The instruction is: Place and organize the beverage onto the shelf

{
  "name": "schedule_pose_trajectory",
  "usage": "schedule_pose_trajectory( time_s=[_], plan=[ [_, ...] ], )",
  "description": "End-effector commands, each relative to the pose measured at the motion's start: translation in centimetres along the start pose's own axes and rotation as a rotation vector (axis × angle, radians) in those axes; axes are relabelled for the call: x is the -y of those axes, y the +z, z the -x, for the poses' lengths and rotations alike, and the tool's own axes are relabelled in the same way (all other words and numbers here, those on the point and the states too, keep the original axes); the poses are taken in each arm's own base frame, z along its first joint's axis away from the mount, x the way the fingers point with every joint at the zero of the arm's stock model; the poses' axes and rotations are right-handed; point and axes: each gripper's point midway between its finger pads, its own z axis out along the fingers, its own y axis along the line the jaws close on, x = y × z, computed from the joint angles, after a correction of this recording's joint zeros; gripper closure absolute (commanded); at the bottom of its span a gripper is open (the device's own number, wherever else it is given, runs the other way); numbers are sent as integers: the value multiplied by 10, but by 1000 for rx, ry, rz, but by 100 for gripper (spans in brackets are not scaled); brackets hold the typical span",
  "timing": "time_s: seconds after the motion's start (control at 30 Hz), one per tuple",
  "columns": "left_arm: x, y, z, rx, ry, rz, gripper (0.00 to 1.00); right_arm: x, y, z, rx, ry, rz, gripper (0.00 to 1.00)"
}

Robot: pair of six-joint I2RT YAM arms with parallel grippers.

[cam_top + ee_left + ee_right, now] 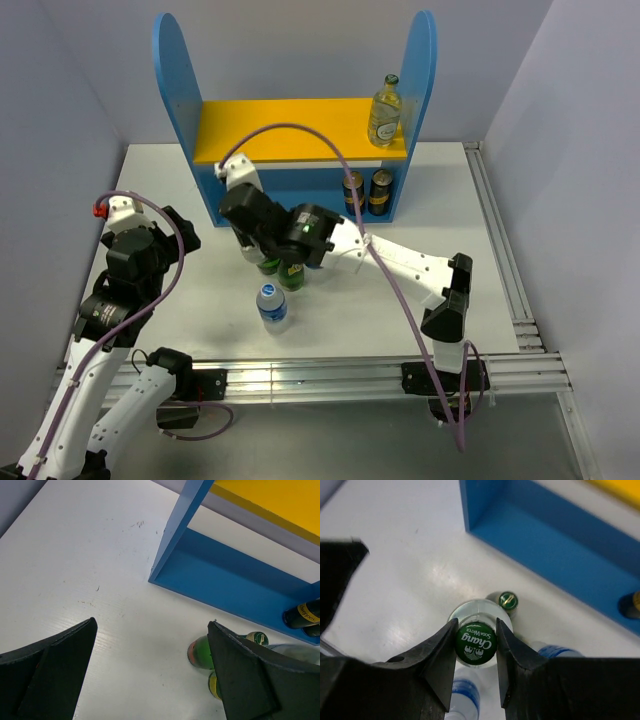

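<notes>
Robot lab cell: left arm (120,290), right arm (400,262) on aluminium rail (330,375); white table (350,320); plain walls (60,100).

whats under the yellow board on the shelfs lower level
Two dark bottles with yellow labels stand at the right end of the lower level. From above, the yellow board covers the back of that level, so anything deeper in cannot be seen.

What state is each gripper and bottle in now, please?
Left gripper: open, empty.
Right gripper: shut on the Chang-capped bottle.
Chang-capped bottle: upright, capped, gripped at its cap.
Water bottle: upright on the table, capped.
Yellow-label bottle: upright on the shelf's upper board.
Dark bottles: upright on its lower level.
</notes>
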Motion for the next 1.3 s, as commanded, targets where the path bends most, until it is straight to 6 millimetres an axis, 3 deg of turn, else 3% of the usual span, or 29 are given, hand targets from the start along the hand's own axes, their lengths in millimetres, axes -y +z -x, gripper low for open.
schedule_pose_trajectory(
  time_s=[0.0,0.13,0.27,0.5,0.73,0.93,1.13,1.27],
  plan=[
    [4,-4,11,29,-15,-22,1,39,-35,100,240,113,-59,100],
    [4,-4,11,30,-16,-23,1,72,-49,136,308,144,-88,100],
    [4,-4,11,29,-14,-24,1,119,-67,164,387,198,-151,100],
    [5,-2,10,24,-12,-23,1,171,-84,181,461,251,-231,100],
    [4,-1,9,20,-10,-20,1,212,-103,199,528,273,-327,100],
    [5,-1,7,14,-6,-23,1,242,-134,216,613,299,-401,100],
    [7,0,7,13,-7,-30,1,261,-169,238,716,319,-463,100],
    [7,0,7,10,-6,-31,1,271,-181,241,747,309,-517,100]
  ],
)
